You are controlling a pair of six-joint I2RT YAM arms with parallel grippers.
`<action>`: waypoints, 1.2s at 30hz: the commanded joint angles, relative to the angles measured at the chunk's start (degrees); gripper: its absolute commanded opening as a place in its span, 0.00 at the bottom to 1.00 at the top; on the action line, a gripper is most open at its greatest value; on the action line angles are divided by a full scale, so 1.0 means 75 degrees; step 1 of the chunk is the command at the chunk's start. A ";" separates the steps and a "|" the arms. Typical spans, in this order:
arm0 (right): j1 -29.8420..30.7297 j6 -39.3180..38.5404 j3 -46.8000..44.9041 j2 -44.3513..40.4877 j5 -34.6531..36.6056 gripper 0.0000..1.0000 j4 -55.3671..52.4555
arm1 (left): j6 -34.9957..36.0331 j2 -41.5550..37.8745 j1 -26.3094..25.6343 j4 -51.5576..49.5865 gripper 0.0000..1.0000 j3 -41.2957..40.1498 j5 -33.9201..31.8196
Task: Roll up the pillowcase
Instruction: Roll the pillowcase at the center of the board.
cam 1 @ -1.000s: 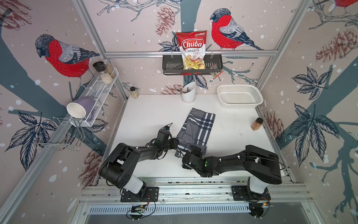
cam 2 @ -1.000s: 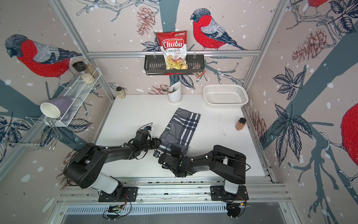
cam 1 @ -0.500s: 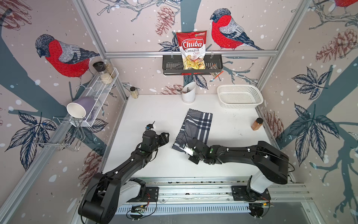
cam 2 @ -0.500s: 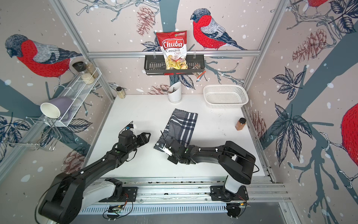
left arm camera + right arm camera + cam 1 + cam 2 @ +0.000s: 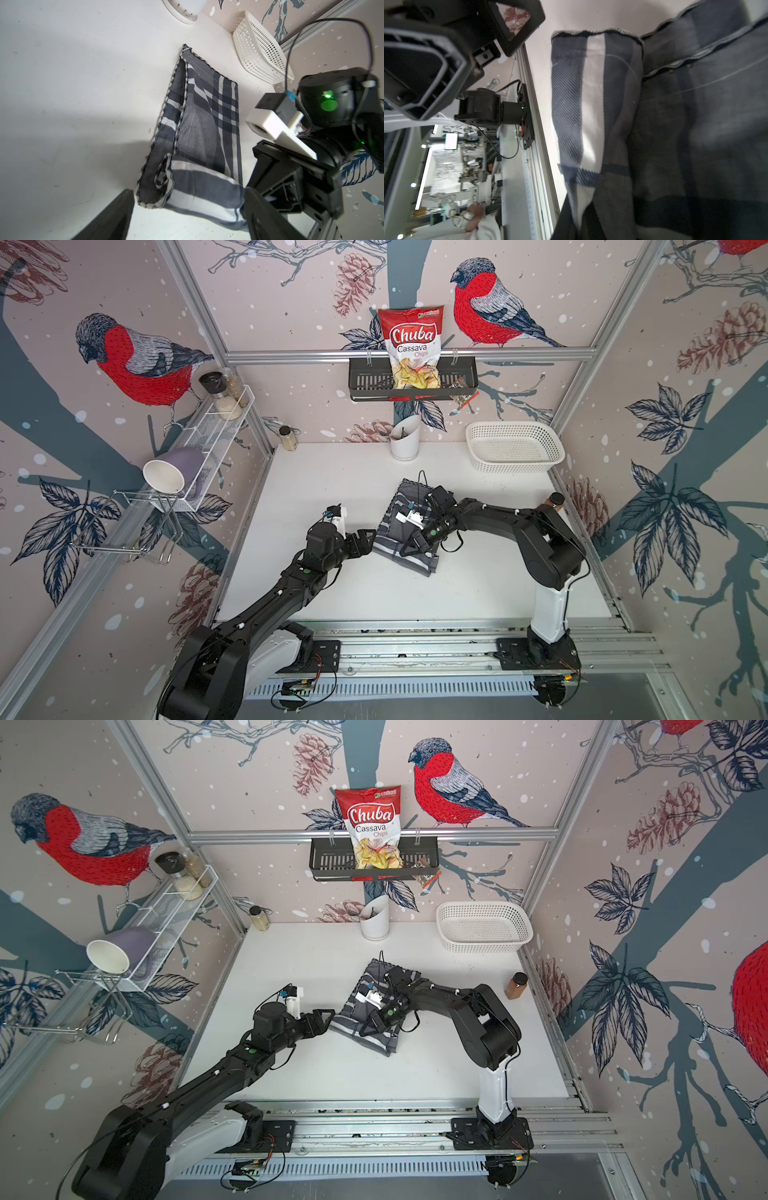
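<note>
White surface (image 5: 415, 597) lies bare between the front rail (image 5: 415, 630) and the pillowcase (image 5: 388, 533), so you have open room on the near side. The pillowcase sits mid-surface. Its near end is curled into a loose roll and its far part lies flat, with the dark-stitched edge folded in along the left side. Your left gripper (image 5: 368, 540) stands wide apart with nothing in it, just beside the roll's left end. Your right gripper (image 5: 409, 548) is closed, pinching the roll near its middle. Left of the cloth, the surface stays bare to the wall. Farther back, a white utensil holder (image 5: 404, 443) and a white mesh basket (image 5: 513, 445) stand by the back wall, well apart from the cloth's far edge. A brown spice bottle (image 5: 555, 504) sits at the right edge.
</note>
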 commanded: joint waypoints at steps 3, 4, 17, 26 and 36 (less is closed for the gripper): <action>-0.0378 -0.0634 0.0622 0.0853 -0.0826 0.00 -0.1124 | 0.0320 0.0765 -0.0117 0.0727 0.90 0.0195 0.0016; -0.0429 -0.0682 0.0767 0.1016 -0.0791 0.01 -0.1277 | 0.0372 0.1004 -0.0131 0.0880 0.90 0.0196 -0.0019; -0.0028 0.0311 0.0706 -0.0394 0.3349 0.87 -0.0272 | 0.0779 0.3240 -0.0249 0.1469 0.63 0.0408 -0.0474; 0.4332 -0.2856 -0.3331 -0.3698 1.2482 1.00 0.4585 | 0.0670 0.3393 -0.0251 0.1406 0.63 0.0377 -0.0556; 0.4839 -0.2649 -0.3306 -0.2184 1.3027 1.00 0.4364 | 0.0611 0.3225 -0.0253 0.1231 0.63 0.0400 -0.0629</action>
